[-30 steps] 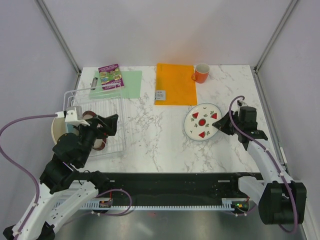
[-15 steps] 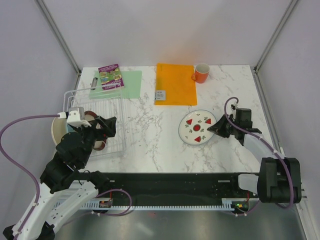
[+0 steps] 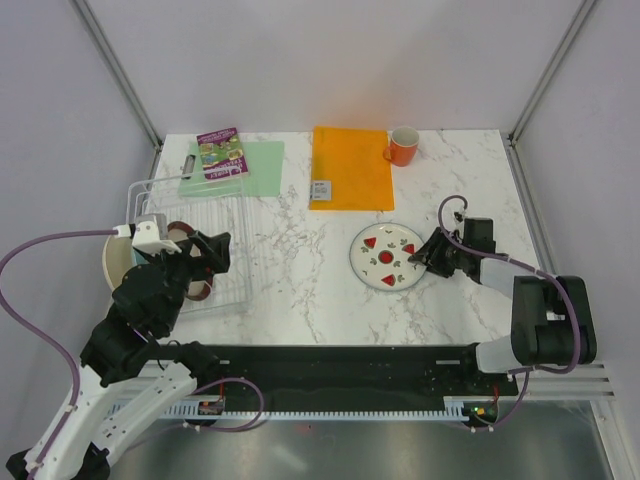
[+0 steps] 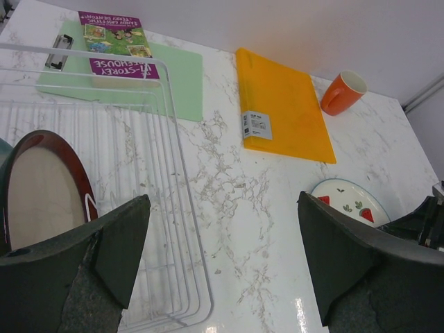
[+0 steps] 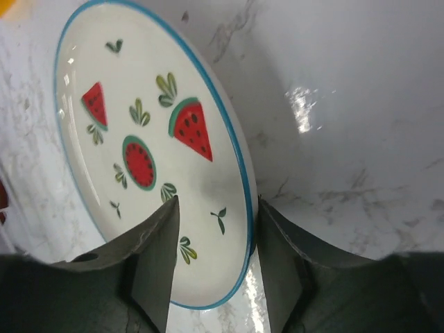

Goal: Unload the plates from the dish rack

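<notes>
Filling the middle of the top view, the white marble table (image 3: pixel 300 270) carries everything. At its left side stands the dish rack (image 3: pixel 200 210) of thin white wire. In it the beige plate with dark red-brown rim (image 4: pixel 41 187) stands on its edge. A pale plate with blue on it (image 3: pixel 118 262) shows at the rack's left edge, mostly hidden by the left arm. At the far side lie an orange folder (image 3: pixel 350 168) and, left of it, a green mat (image 3: pixel 255 170). The white plate with red watermelon slices (image 3: pixel 385 257) lies flat on the table right of centre, outside the rack. The right gripper (image 3: pixel 428 258) is at this plate's right rim. Its two fingers stand apart with the rim between them, one over the plate's face and one beside the rim, not pinching it. The left gripper (image 4: pixel 222 201) hovers over the rack with fingers spread wide, nothing between them. A purple booklet (image 3: pixel 222 152) lies on the mat, and an orange mug (image 3: pixel 403 146) stands just right of the folder.
</notes>
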### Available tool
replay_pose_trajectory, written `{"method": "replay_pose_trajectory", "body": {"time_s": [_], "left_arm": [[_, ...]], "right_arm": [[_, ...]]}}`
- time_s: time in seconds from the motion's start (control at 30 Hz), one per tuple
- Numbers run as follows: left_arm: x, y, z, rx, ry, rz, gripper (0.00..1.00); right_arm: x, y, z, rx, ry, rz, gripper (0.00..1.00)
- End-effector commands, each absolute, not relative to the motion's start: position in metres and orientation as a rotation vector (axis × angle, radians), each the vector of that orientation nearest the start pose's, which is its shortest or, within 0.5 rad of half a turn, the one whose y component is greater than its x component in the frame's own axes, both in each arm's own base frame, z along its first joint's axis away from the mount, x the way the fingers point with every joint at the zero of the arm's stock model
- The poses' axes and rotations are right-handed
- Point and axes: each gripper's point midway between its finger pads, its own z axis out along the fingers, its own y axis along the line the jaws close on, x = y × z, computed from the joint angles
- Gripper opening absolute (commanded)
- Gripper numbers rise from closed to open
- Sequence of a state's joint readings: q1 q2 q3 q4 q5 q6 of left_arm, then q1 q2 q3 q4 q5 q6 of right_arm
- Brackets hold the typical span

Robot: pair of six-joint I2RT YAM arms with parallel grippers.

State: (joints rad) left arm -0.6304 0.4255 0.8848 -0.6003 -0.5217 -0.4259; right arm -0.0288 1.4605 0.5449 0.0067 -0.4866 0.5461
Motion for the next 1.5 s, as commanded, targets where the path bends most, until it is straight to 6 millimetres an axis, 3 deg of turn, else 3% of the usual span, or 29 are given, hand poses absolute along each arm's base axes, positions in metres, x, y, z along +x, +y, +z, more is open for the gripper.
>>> {"method": "replay_pose_trajectory", "body": {"time_s": [0.0, 0.1, 0.27, 0.5, 0.6, 0.7, 1.03, 1.3, 1.47], "left_arm": [[0.206, -0.053, 0.318, -0.213, 1.691, -0.292, 0.93], [0.208, -0.054, 0.315, -0.211, 1.701, -0.283, 0.90], [0.211, -0.042, 0.309, -0.260, 1.727, -0.201, 0.90], [0.213, -0.013, 0.294, -0.372, 1.798, 0.036, 0.91], [0.211, -0.006, 0.287, -0.450, 1.823, 0.079, 0.91], [0.211, -0.001, 0.278, -0.493, 1.849, 0.139, 0.92], [0.200, 0.024, 0.256, -0.631, 1.882, 0.368, 0.91], [0.187, 0.044, 0.263, -0.713, 1.800, 0.397, 0.88], [0.188, 0.040, 0.262, -0.686, 1.812, 0.361, 0.86]], "right_arm": [[0.282, 0.056, 0.000, 0.511, 2.511, 0.498, 0.57], [0.285, 0.048, 0.009, 0.511, 2.470, 0.439, 0.69], [0.285, 0.024, 0.034, 0.522, 2.408, 0.270, 0.76], [0.281, 0.026, 0.123, 0.424, 2.171, 0.306, 0.79], [0.275, 0.030, 0.147, 0.392, 2.112, 0.337, 0.81], [0.269, 0.033, 0.155, 0.375, 2.109, 0.355, 0.81], [0.261, 0.043, 0.152, 0.357, 2.133, 0.413, 0.80], [0.260, 0.045, 0.149, 0.343, 2.147, 0.428, 0.81], [0.260, 0.047, 0.148, 0.341, 2.155, 0.440, 0.81]]}}
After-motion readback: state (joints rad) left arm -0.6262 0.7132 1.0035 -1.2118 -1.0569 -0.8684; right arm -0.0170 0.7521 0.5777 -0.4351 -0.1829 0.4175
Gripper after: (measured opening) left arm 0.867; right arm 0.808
